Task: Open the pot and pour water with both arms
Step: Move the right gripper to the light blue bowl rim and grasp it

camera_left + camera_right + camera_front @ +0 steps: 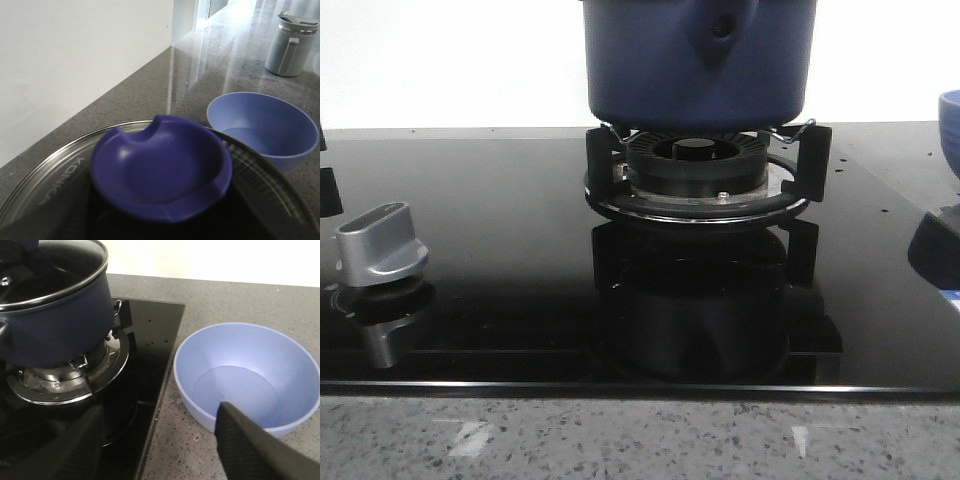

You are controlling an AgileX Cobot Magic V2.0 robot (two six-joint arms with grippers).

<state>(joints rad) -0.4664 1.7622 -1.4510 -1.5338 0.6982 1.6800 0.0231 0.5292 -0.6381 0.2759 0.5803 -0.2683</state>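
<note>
1. The large dark navy-blue round pot [698,62] sits on the black burner grate [705,170] of the glossy black glass hob [500,260], its glass lid with a steel rim [60,170] still on. Tugging the lid sideways could drag the pot off its supports.
2. The left gripper hovers right above the lid's blue dished knob [162,167]; its fingers are out of view, so I cannot tell their state. A shallow grasp could slip.
3. The right gripper [160,440] has its dark fingers [255,450] spread apart, holding nothing, near the light blue round bowl [247,377] on the grey speckled counter [240,300]. A careless swing could knock the bowl, and a badly aimed pour would spill.
</note>
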